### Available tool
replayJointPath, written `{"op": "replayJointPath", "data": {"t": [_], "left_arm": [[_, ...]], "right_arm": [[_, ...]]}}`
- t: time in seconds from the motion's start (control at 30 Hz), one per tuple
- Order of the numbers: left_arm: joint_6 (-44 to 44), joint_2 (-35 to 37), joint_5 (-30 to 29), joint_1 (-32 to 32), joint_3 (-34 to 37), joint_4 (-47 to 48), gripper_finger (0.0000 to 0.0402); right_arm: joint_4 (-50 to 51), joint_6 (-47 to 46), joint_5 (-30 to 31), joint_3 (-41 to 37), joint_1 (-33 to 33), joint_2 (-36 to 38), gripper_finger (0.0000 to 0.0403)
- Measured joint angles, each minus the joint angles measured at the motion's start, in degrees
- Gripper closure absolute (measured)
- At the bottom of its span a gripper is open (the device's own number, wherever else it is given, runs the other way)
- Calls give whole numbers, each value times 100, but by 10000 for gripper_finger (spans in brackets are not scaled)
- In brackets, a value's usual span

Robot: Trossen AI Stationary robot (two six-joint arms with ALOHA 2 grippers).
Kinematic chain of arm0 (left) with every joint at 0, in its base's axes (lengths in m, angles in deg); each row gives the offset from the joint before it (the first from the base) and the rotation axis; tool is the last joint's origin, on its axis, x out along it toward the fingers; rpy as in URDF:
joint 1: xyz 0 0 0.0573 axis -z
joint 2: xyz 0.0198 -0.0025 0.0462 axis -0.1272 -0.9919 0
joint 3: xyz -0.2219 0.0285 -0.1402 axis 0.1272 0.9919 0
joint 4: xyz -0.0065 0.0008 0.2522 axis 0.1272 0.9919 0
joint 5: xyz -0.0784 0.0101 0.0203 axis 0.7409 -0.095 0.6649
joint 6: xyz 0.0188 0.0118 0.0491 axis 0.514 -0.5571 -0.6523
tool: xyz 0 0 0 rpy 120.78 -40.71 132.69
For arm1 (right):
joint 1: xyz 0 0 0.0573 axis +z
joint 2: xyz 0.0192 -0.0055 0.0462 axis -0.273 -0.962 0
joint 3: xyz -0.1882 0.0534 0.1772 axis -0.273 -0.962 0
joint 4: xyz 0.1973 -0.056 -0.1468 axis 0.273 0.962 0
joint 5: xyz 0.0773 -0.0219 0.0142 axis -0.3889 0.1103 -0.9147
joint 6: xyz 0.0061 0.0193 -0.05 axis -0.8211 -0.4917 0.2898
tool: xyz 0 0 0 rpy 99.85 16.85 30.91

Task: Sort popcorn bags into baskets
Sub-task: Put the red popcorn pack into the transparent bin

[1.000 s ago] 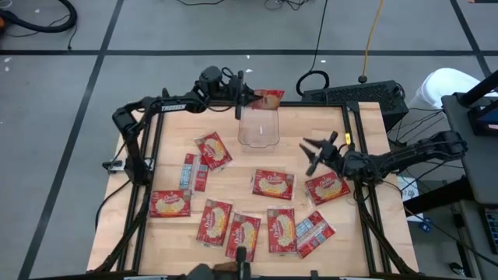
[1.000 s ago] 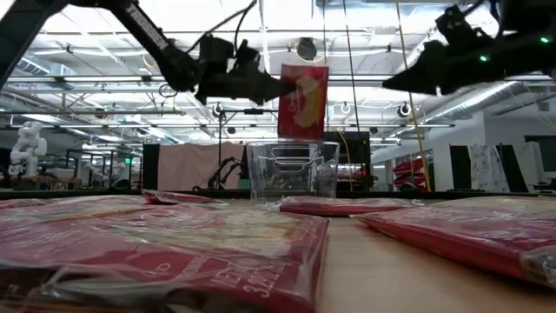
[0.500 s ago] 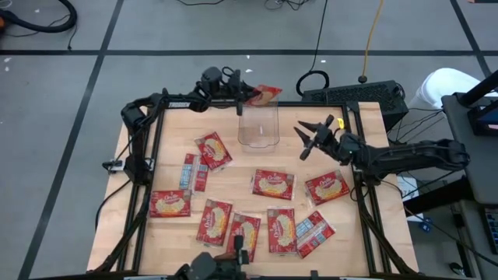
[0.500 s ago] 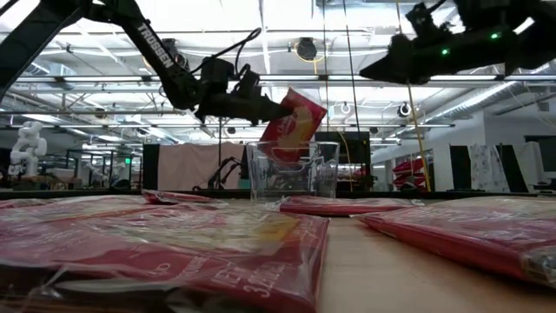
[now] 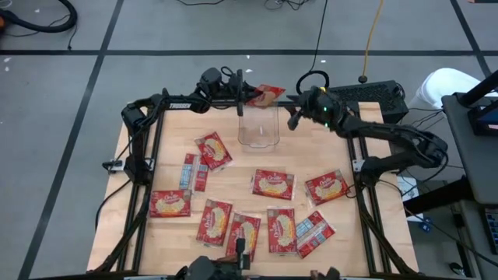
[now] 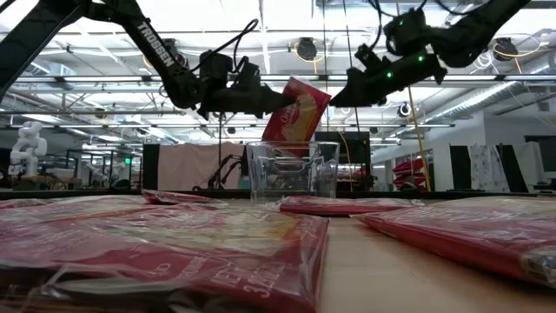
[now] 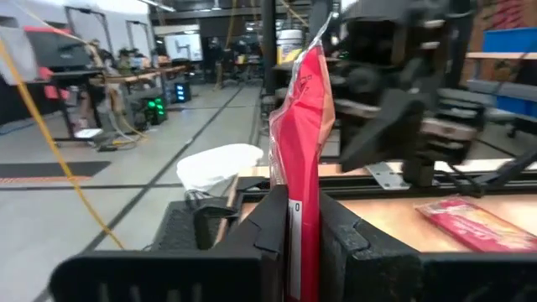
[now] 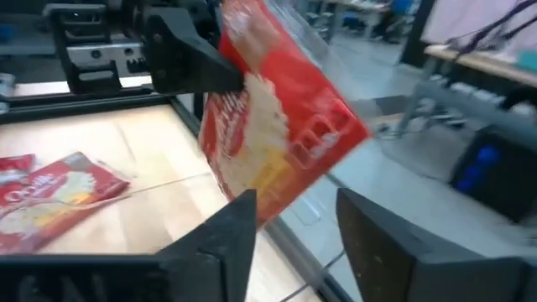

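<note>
We are holding one popcorn bag (image 6: 295, 111) tilted above the clear bin (image 5: 258, 127) at the table's far edge, with our left gripper (image 5: 242, 95) clamped on the packet's edge. Our right gripper (image 5: 296, 117) is reaching in from the other side with its fingers (image 8: 220, 243) apart, still short of the bag's free corner and, as far as we can tell, not yet touching. To do this well, we are judging that the right fingers should take the loose end squarely before the left lets go, then stand the packet upright over the bin mouth so it drops inside. The other bags (image 5: 272, 183) are lying flat on the table (image 5: 170, 159), one of them close to the bin.
</note>
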Motion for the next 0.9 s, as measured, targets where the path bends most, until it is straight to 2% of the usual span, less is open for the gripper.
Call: {"op": "replayJointPath", "data": {"t": [0.1, 0.2, 0.3, 0.43, 0.6, 0.67, 0.77, 0.9], "left_arm": [[20, 0, 265, -20, 0, -1, 384], [31, 0, 316, 1, 0, -7, 384], [32, 0, 316, 55, 0, -85, 371], [-2, 0, 316, 114, 0, -155, 363], [65, 0, 333, 99, 0, -155, 378], [154, 2, 333, 79, -2, -158, 375], [248, 69, 285, 27, -2, -86, 344], [208, 309, -204, -28, -2, 493, 267]], "right_arm": [[-127, -39, -757, 3, -331, -164, 203], [-428, 6, -1536, 5, -456, -341, 196], [-963, -64, -1651, 5, -454, -568, 209], [-1618, -68, -1651, 5, -407, -844, 256], [-1820, -90, -1664, 5, -420, -864, 364], [-1739, -38, -1676, 60, -423, -846, 390], [-1293, 154, -1677, 397, -440, -849, 387], [-238, 712, -1782, 1107, -445, -1007, 396]]}}
